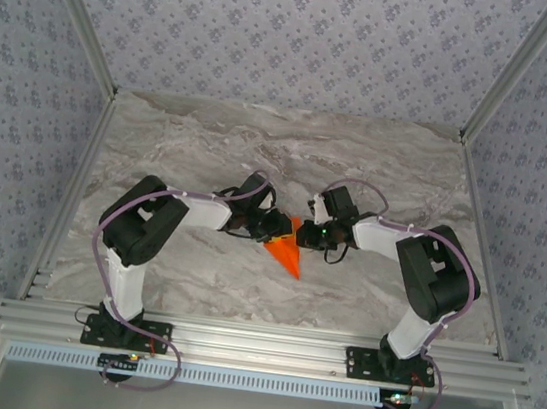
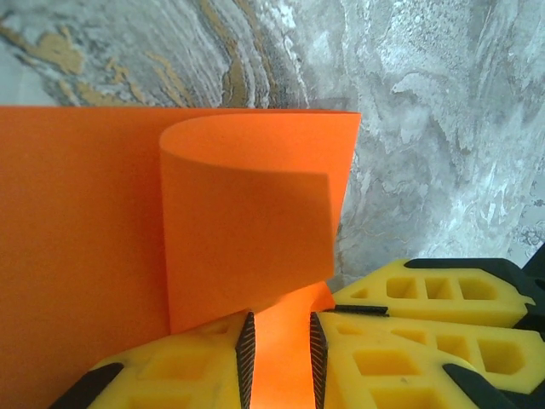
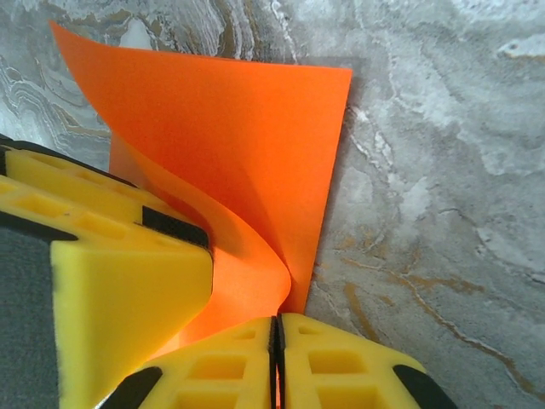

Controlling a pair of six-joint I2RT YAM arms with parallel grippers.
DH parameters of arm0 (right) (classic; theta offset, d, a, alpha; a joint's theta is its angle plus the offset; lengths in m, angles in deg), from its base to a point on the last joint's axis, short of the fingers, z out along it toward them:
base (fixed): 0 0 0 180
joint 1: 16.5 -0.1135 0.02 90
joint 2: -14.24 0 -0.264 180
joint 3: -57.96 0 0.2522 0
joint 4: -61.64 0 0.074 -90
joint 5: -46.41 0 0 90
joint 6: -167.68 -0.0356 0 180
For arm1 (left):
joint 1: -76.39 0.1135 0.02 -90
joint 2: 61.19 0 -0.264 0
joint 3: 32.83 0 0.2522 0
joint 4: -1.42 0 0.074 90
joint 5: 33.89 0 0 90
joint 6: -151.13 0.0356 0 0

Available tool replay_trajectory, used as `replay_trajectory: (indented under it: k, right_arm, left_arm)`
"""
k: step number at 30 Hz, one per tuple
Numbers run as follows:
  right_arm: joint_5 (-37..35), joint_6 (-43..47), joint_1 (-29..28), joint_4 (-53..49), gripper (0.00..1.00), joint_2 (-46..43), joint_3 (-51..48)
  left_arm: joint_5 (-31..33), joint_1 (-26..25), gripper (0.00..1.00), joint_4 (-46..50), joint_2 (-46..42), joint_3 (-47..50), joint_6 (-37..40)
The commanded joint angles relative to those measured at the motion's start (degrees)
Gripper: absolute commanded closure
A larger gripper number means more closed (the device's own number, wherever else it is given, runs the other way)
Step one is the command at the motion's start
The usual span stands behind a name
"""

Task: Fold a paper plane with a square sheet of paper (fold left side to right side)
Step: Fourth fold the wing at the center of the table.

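The orange-red sheet of paper [image 1: 288, 255] lies mid-table between both arms, showing as a pointed wedge from above. In the left wrist view the sheet [image 2: 85, 221] lies flat with one flap [image 2: 247, 239] curled up and over it. My left gripper [image 2: 279, 341] is open, its jaws a finger-width apart with orange paper showing in the gap. My right gripper [image 3: 278, 341] is just opening at the lifted edge of the sheet [image 3: 247, 136], which bends up from the table into its jaws. The two grippers [image 1: 278, 227] [image 1: 308, 233] almost touch.
The grey marbled tabletop [image 1: 260, 152] stretches around the paper, with patterned walls on three sides. A yellow finger of the other arm [image 3: 111, 281] crowds the left of the right wrist view. The aluminium rail [image 1: 255, 343] runs along the near edge.
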State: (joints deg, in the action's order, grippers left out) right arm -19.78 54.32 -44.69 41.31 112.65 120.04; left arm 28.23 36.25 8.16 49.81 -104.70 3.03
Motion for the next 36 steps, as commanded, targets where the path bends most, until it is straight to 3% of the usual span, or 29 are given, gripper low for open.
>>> replay_trajectory:
  k: [1,7,17,36]
  right_arm:
    - [0.42,1.27,1.07,-3.78,0.85,-1.82,2.2]
    - [2.61,1.61,2.64,-7.19,0.7,-9.08,2.46]
    - [17.9,-1.29,-2.23,-4.58,0.74,-13.07,-4.09]
    - [14.43,0.98,-4.26,-4.87,0.76,-4.9,-6.12]
  left_arm:
    - [2.61,-0.24,0.74,4.81,0.87,2.58,0.72]
    - [2.74,-0.26,0.74,4.61,1.13,2.89,0.53]
    - [2.83,-0.23,0.74,4.48,0.92,3.0,0.63]
    - [2.92,-0.27,0.74,5.0,1.06,2.73,0.89]
